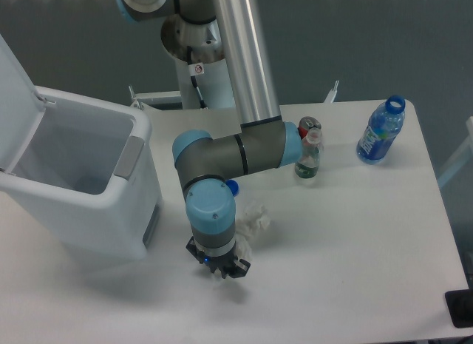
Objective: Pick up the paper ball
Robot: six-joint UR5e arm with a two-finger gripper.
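Observation:
The paper ball point(253, 217) is a lumpy clump of crumpled white paper on the white table, just right of the arm's blue wrist. It stretches down and left under my gripper point(219, 268), so that end is hidden. The gripper points straight down at the table over this near end. Its dark jaws look drawn in and narrow, apparently shut on the paper. A small blue bottle cap point(231, 186) peeks out behind the wrist.
A large white bin point(89, 148) with its lid up stands at the left, close to the arm. At the back right stand a small green-labelled bottle point(308, 156), a can point(309, 125) and a blue open-topped bottle point(380, 130).

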